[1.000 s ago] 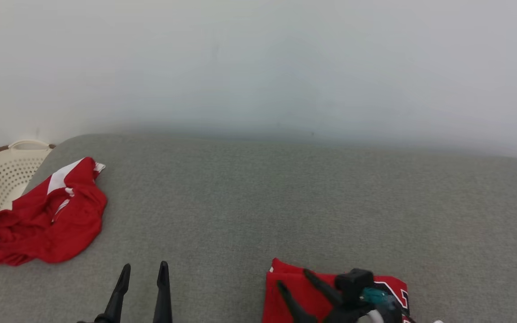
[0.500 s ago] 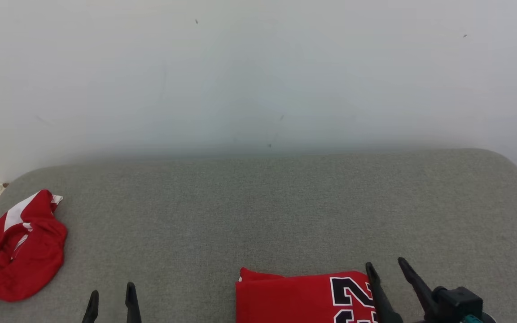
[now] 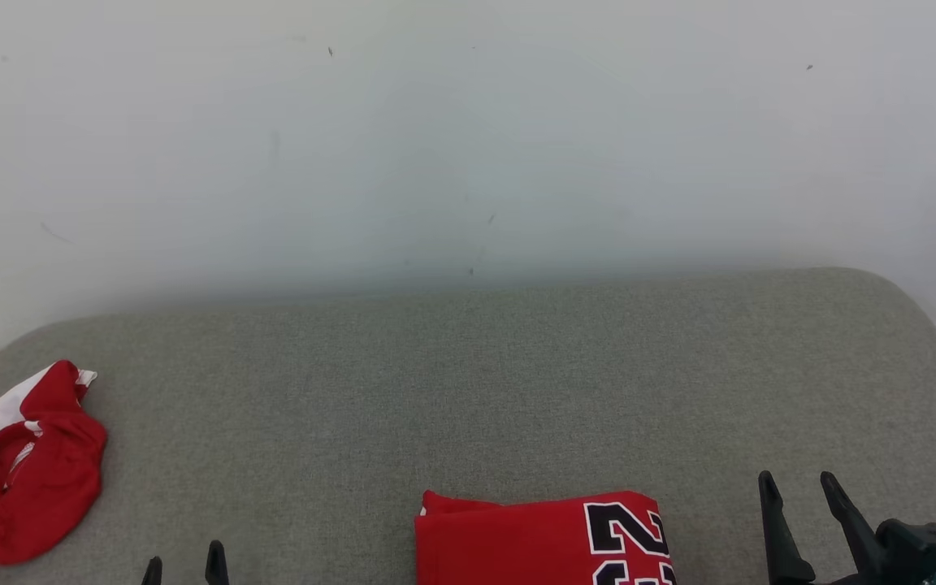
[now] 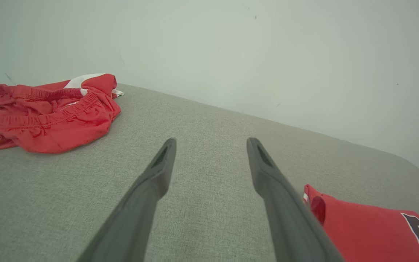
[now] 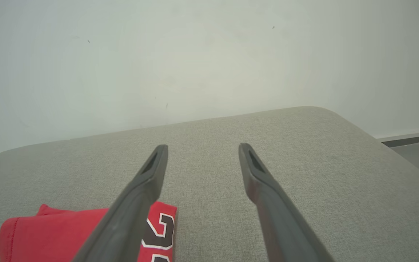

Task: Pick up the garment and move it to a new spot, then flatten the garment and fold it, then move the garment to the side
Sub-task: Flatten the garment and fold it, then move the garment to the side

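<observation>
Red folded garment (image 3: 517, 543), long axis left-right

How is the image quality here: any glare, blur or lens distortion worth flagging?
Head view: flat, even light, no glare or hard shadows; the grey cushion's far edge bows and fades hazily into the wall. Left wrist view: the left hand goes soft towards the lens, the crumpled red garment is fairly sharp. Right wrist view: the right hand likewise blurs near the bottom edge.
</observation>
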